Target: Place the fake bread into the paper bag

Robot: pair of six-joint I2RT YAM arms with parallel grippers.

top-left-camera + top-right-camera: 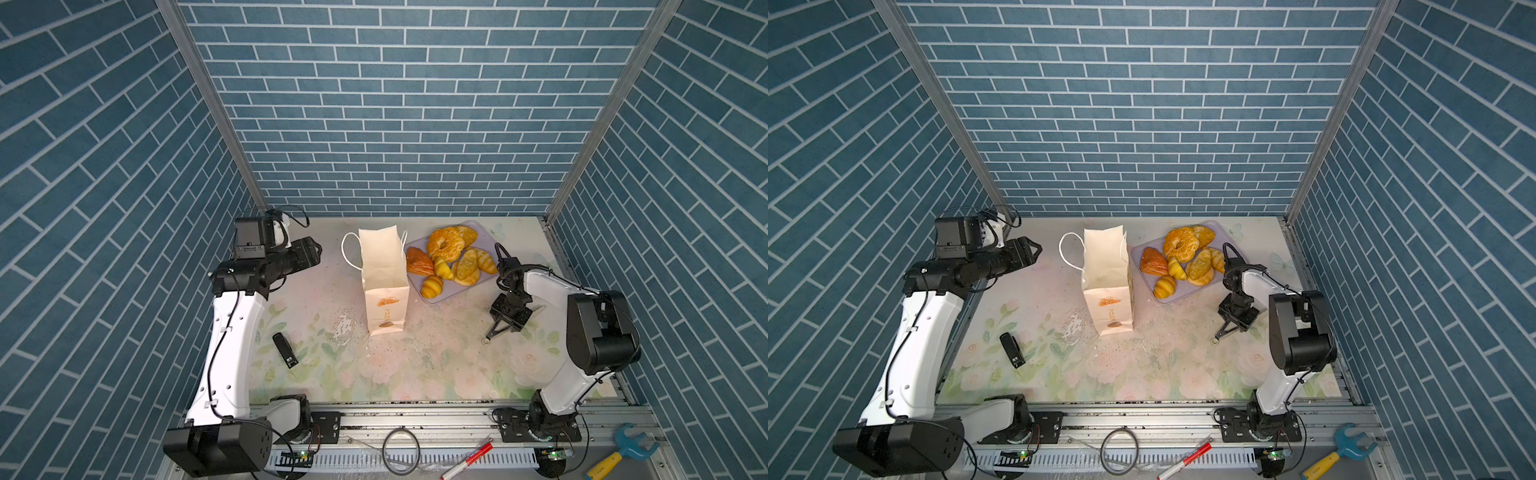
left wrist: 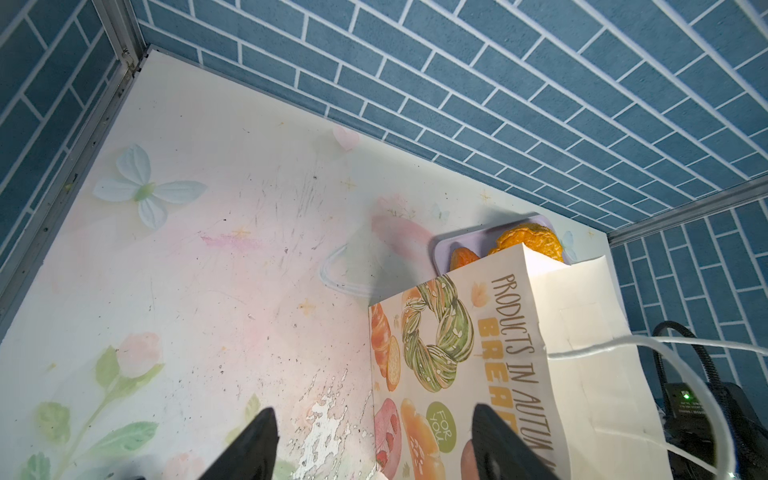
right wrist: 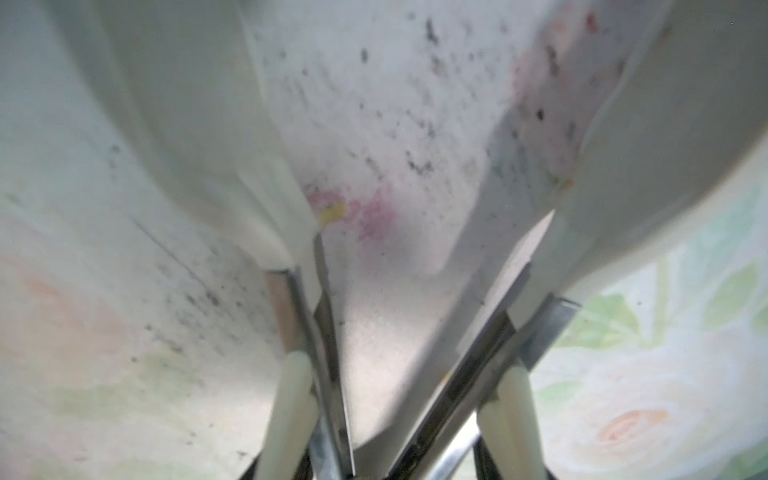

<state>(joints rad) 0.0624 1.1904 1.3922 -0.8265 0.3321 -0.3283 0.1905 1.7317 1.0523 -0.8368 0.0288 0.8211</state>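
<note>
Operator: Bread [image 1: 446, 243] sits heaped on the lavender tray [image 1: 451, 293], and none shows inside the paper bag [image 1: 384, 270]. The bag stands upright mid-counter with its mouth open, just beside the tray.

Observer: And the tools?

Operator: The left tool [image 1: 1037, 250] hangs open and empty on the side of the bag away from the tray, near a cord handle [image 1: 347, 249]. The right tool [image 1: 494, 330] points down at the counter [image 1: 415, 365] in front of the tray, apart from every pastry. Its jaws are partly apart, though its wrist view is blurred.

Observer: What worries you?

Operator: The bag, mostly. Nothing holds it, and it looks tall and light. A pastry dropped against the rim, or an arm brushing the paper, could tip it or fold the mouth shut.

Observer: And the pick?

Operator: The pastries look glossy and they overlap. A pinch on a rounded one could squirt it loose or drag a neighbour off the tray. The right tip also looks very low, so a sideways move from there might scrape the counter.
</note>
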